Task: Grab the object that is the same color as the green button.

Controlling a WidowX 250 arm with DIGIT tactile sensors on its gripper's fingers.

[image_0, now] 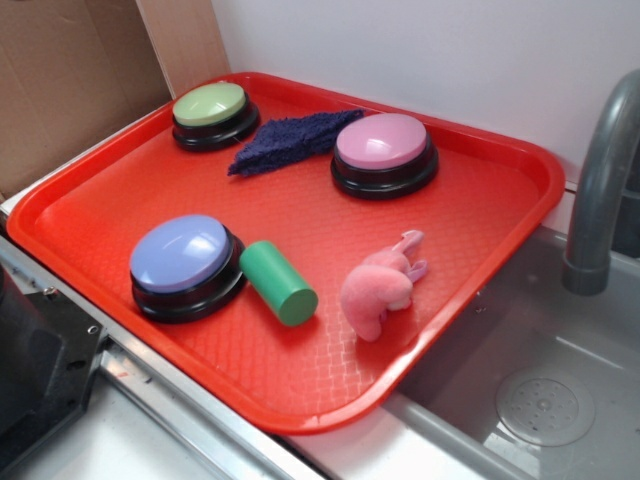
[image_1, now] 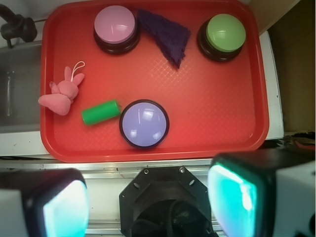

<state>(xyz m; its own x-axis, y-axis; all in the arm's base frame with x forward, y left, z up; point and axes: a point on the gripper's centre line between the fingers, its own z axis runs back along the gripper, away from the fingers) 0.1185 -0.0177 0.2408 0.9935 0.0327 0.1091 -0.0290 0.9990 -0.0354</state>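
Note:
A small green cylinder, the object (image_0: 279, 283) (image_1: 100, 112), lies on its side on the red tray (image_0: 90, 200) (image_1: 217, 98), right beside the lavender-blue button (image_0: 184, 264) (image_1: 144, 123). The green button (image_0: 212, 113) (image_1: 223, 34) sits in a far corner of the tray. My gripper (image_1: 148, 202) hangs high above the robot base, off the tray's near edge, open and empty; both teal-padded fingers (image_1: 64, 207) frame the bottom of the wrist view. It does not show in the exterior view.
A pink button (image_0: 384, 150) (image_1: 116, 27), a dark purple cloth (image_0: 290, 138) (image_1: 165, 37) and a pink plush bunny (image_0: 382, 284) (image_1: 61, 94) share the tray. A steel sink (image_0: 530, 390) with a grey faucet (image_0: 600, 190) borders one side, cardboard (image_0: 70, 80) the other.

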